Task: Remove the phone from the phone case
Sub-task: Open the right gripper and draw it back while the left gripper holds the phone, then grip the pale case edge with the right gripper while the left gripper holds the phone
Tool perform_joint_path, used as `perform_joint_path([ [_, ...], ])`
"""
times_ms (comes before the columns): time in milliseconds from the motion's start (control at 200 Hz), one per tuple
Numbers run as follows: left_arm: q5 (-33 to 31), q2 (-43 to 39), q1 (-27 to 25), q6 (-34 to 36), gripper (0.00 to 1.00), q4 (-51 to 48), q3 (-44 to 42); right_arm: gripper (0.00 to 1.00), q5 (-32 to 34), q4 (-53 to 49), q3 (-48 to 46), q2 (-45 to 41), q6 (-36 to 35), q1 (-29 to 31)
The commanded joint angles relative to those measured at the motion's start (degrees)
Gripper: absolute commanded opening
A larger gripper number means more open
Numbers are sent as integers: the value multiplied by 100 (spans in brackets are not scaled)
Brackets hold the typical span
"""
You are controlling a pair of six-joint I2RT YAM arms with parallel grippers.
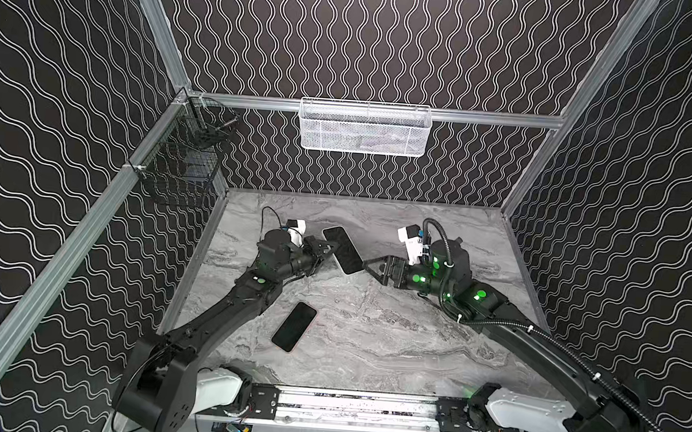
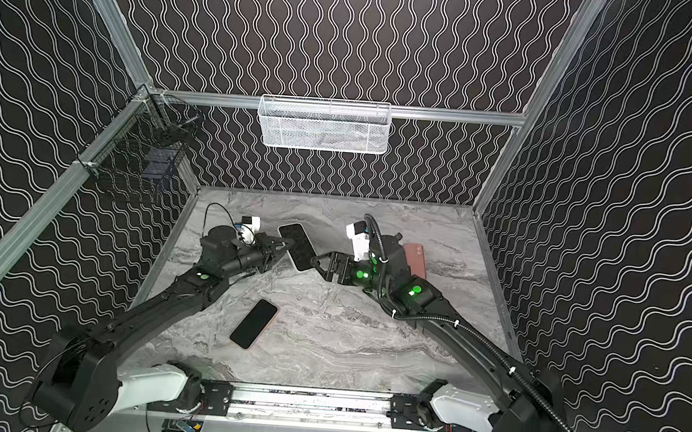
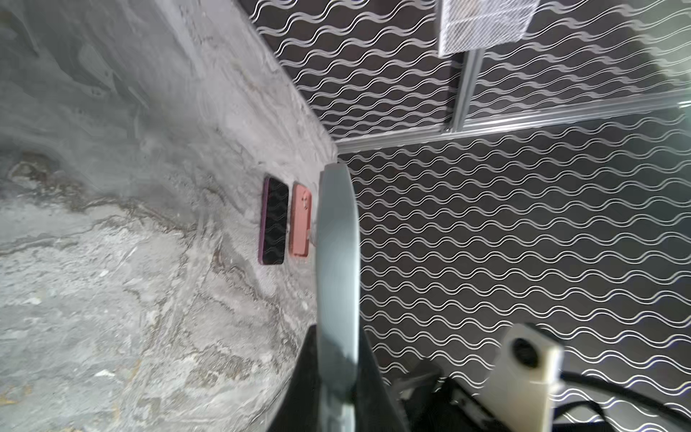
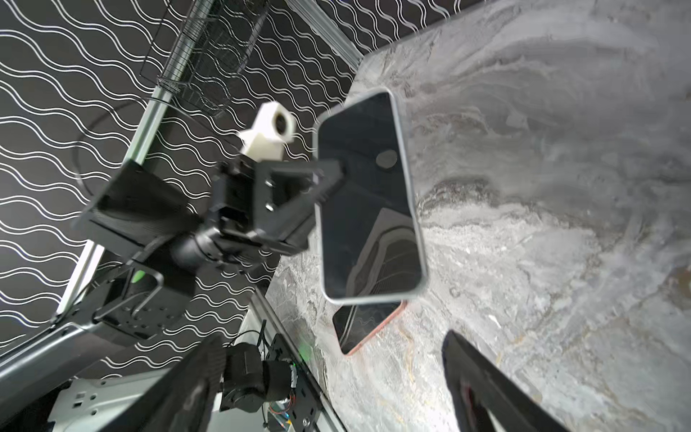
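Item: phone [image 4: 370, 198], with a pale rim judged to be its case [image 4: 419, 224]. It is held tilted, clear of the table [image 1: 411, 334], between the two arms.
Handling: judged stiff, thin and light. The glossy face is likely slippery and breakable, and the rim likely flexes.
Hold point: the long edges for holding; a corner of the rim for peeling.
Left gripper [image 1: 331, 247]: clenched on one long edge of the phone.
Right gripper [image 1: 370, 270]: jaws wide apart and empty, just beside the phone's near end. Contact cannot be told.

Three dark-screened phones [image 1: 344, 250] [image 1: 294, 327] [image 3: 275, 220] — one loose pink case [image 3: 301, 220] — two wire baskets, one white [image 1: 364, 128], one black [image 1: 181, 164].
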Motion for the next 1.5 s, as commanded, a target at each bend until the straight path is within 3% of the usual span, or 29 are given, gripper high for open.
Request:
perform_joint_path([
  [0, -226, -92, 3, -334, 0, 485, -60, 89, -272, 766, -348, -117, 507, 2],
  [140, -335, -128, 5, -634, 0, 1086, -265, 85, -421, 1727, -914, -264, 1036, 162],
  [300, -229, 68, 6, -737, 0, 1433, -228, 84, -167, 1991, -1022, -130, 1210, 452],
  [571, -300, 142, 8, -919, 0, 2094, -505, 74, 248, 4363, -1966, 84, 2007, 688],
  [741, -239, 120, 10, -906, 0, 2157, -646, 71, 621, 4606, -1878, 392, 1949, 912],
  [961, -273, 109, 8, -1046, 0, 2588, -918, 68, 562, 5664, -1893, 1089, 2305, 977],
  [1497, -257, 331, 11, -1370, 0, 3095, -1212, 57, 623, 6614, -1819, 1933, 2534, 987],
])
